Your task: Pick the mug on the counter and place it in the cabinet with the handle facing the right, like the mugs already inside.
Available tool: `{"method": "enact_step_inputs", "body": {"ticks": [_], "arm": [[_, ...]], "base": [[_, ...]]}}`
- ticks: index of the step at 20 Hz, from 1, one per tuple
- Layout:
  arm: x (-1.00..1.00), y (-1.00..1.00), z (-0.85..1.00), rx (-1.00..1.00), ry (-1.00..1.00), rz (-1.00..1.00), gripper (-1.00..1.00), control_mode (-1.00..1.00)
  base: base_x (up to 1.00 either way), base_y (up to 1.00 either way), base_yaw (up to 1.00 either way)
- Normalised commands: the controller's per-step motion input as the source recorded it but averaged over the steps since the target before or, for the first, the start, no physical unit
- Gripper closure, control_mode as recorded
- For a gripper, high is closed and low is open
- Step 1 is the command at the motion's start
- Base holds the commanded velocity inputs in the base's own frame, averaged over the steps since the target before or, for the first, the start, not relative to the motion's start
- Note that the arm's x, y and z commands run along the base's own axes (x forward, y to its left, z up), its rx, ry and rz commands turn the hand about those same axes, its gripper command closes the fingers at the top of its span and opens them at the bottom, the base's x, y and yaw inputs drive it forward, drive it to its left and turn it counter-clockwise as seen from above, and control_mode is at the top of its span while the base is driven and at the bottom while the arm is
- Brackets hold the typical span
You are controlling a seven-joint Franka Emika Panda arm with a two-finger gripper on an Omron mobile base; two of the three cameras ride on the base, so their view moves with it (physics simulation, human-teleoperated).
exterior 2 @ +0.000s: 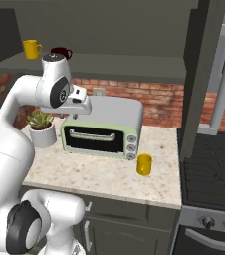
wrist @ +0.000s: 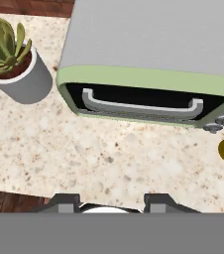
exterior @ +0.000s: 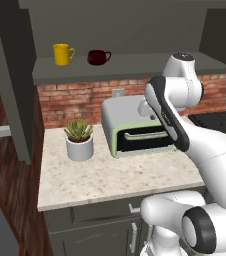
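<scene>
Right base view shows the mug [exterior 2: 144,164] standing upright on the desk [exterior 2: 104,177], just right of the toaster oven [exterior 2: 102,127] and near its knobs. The gripper [wrist: 112,202] hovers above the desk in front of the oven, well apart from the mug, jaws released and spread with nothing between them. The lemon-yellow mug [exterior: 62,54] and dark red mug [exterior: 98,57] sit on the cabinet [exterior: 135,65] shelf. A potted plant [exterior: 79,140] stands left of the oven.
</scene>
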Motion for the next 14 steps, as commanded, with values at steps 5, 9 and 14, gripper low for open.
{"method": "enact_step_inputs", "body": {"ticks": [5,9,14], "arm": [[-0.16,-0.07,-0.03,0.00,-0.01,0.00,-1.00,-1.00],[-0.26,-0.13,-0.09,0.00,-0.04,0.00,-1.00,-1.00],[-0.22,-0.17,-0.19,0.00,-0.04,0.00,-1.00,-1.00]], "base": [[0.00,0.00,0.00],[0.00,0.00,0.00],[0.00,0.00,0.00]]}}
